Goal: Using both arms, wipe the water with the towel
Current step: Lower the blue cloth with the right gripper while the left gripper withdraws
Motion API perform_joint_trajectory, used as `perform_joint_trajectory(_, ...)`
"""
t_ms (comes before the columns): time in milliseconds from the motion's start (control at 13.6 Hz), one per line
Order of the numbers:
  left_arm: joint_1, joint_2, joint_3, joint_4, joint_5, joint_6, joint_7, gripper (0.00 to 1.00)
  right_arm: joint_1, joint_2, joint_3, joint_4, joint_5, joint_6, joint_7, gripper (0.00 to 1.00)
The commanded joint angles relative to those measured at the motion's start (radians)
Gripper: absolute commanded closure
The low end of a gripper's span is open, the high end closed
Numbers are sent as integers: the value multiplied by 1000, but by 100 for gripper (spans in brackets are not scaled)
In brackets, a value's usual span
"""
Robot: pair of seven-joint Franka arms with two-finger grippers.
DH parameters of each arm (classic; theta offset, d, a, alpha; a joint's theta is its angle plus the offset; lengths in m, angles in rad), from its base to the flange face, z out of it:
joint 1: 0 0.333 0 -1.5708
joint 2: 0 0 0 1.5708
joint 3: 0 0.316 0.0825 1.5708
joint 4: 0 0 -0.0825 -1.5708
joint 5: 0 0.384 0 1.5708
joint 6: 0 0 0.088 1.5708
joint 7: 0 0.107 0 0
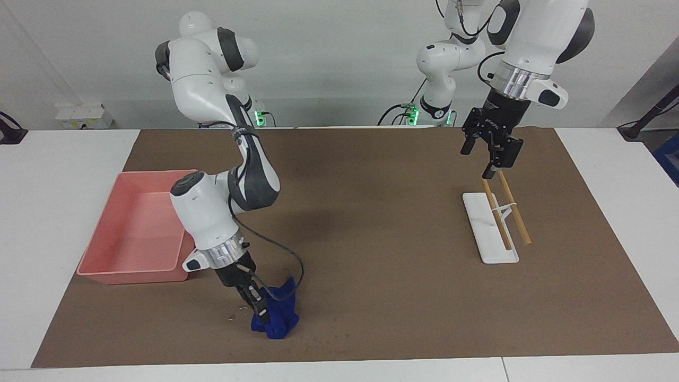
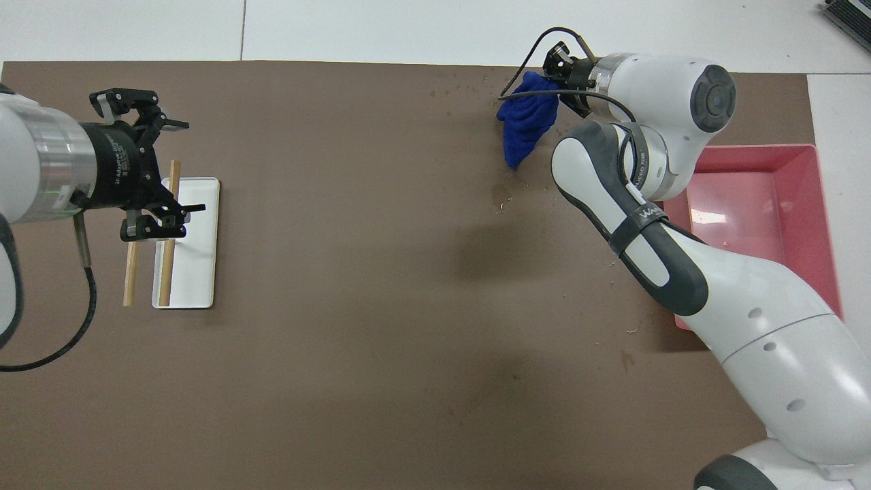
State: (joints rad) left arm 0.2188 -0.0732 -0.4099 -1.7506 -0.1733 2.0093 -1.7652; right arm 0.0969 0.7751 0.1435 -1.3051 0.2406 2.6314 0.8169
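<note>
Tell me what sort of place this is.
Most likely a robotics lab test bench: two white robot arms bolted at a white table, a brown mat laid as a work surface, and staged props, a pink tray and a white rack with wooden bars.

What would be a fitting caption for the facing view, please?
Right tool holds the blue towel over the wet mat; left tool hangs open over the wooden bars.
</note>
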Motion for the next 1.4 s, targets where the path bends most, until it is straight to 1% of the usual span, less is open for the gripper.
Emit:
perform_joint_trajectory(0,59,-34,5,-39,2,-3,163,0,-9,-26,10,-101,-21,16,-15,100)
perform_joint_trajectory(221,74,-80,19,-96,2,-78,495,0,-2,-51,10,-187,-21,10,-15,100)
perform_joint_trajectory(294,76,-95,25,-118,2,-86,607,0,-2,-65,10,-218,-21,2,-15,100)
perform_joint_trajectory(515,77,-111,69,-130,2,-156,907,0,3,-100,10,-295,-21,-7,-15,100)
perform_joint_trajectory(662,86,-116,100,-132,5,-199,1112,0,10,-125,10,-327,-21,-80,-12,100)
perform_joint_trajectory(810,108,-120,108,-133,14,-222,1287,0,14,-157,11,-383,-21,-151,-12,100)
perform_joint_trajectory(883,108,-120,108,-133,64,-227,1370,0,32,-178,11,-429,-21,-162,-13,100)
perform_joint_trajectory(1030,62,-105,111,-121,203,-234,1556,0,59,-217,13,-515,-21,-163,-13,100)
perform_joint_trajectory(1104,22,-80,149,-92,236,-250,1608,0,81,-244,13,-561,-21,-165,-12,100)
perform_joint_trajectory(1177,-71,-36,239,-42,245,-270,1625,0,98,-273,11,-606,-21,-166,-18,100)
perform_joint_trajectory(1251,-178,7,346,30,256,-308,1627,0,109,-304,11,-656,-21,-165,-33,100)
perform_joint_trajectory(1325,-253,57,414,99,262,-346,1638,0,112,-336,11,-708,-21,-165,-69,100)
